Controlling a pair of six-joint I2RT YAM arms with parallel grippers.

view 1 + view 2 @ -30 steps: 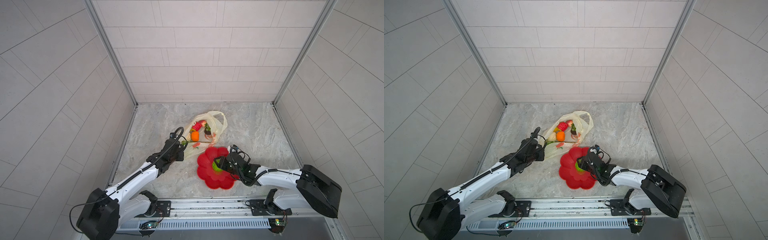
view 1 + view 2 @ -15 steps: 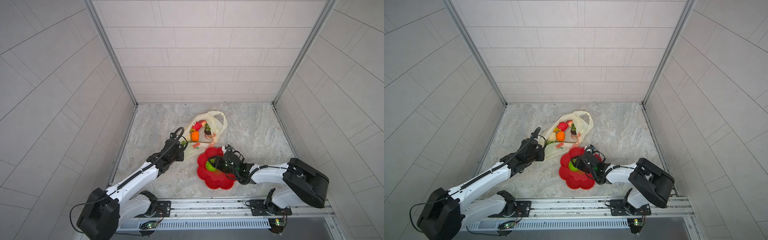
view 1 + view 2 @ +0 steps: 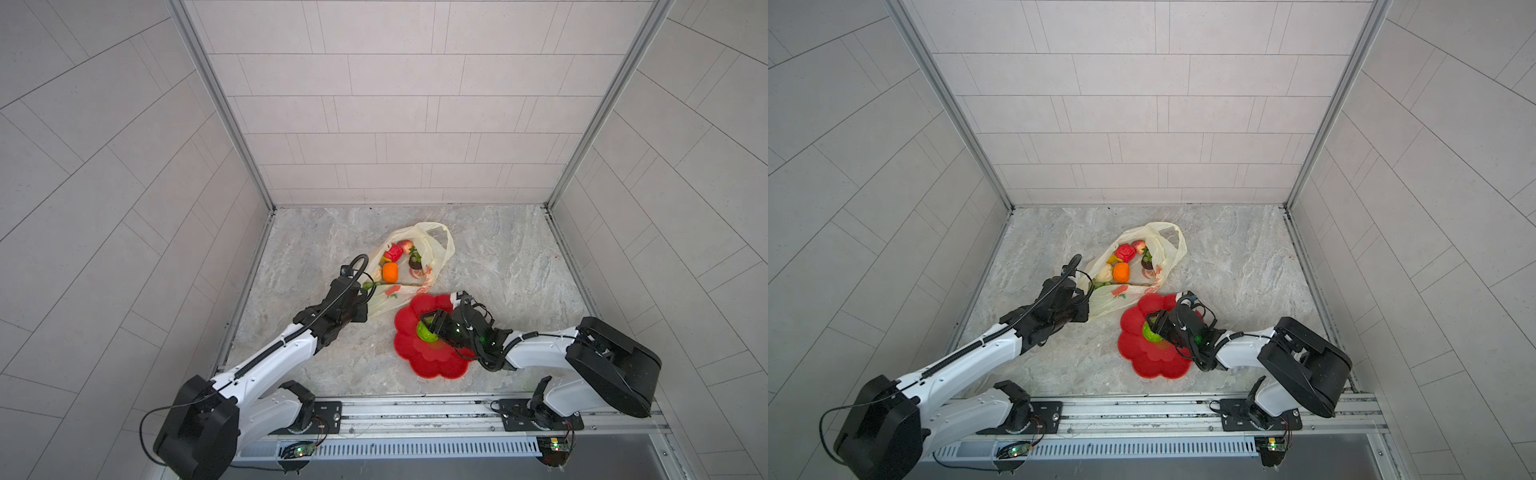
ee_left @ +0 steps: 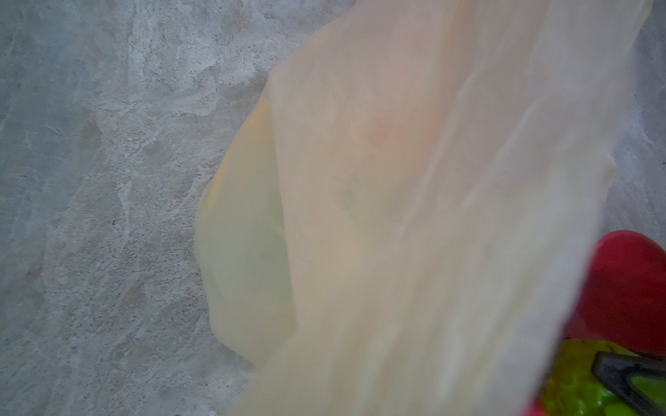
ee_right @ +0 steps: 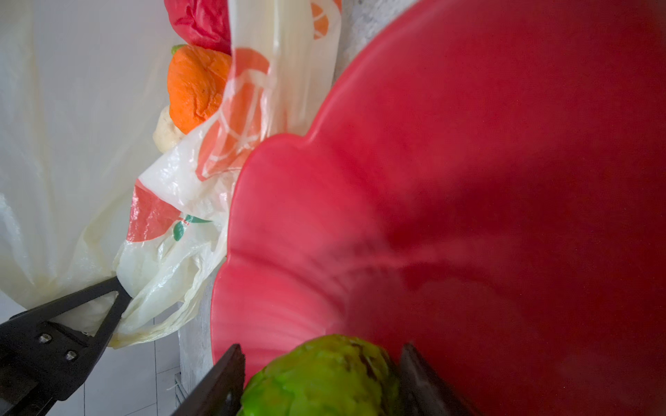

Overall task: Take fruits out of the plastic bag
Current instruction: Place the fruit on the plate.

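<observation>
The plastic bag [image 3: 415, 266] lies open on the floor in both top views. In it are several fruits: an orange [image 3: 390, 272], a red piece [image 3: 392, 251], a dark mangosteen [image 3: 414, 262] and a cream bulb [image 3: 1104, 272]. My left gripper [image 3: 363, 309] is shut on the bag's near edge; the right wrist view shows its tips [image 5: 120, 288] pinching the film. My right gripper [image 5: 321, 347] hangs low over the red plate [image 3: 436, 361]. The green fruit [image 5: 324, 374] lies between its open fingers, with a sliver of plate showing beside one finger [image 5: 230, 367].
The red flower-shaped plate [image 3: 1154, 361] sits near the front, its far rim touching the bag. Tiled walls close in the marble floor [image 3: 498, 257] on three sides. A metal rail [image 3: 415, 411] carries both arm bases along the front edge.
The right arm has folded in and shifted the green fruit slightly left over the plate, and its jaws have widened. The left arm and the bag have not moved.
</observation>
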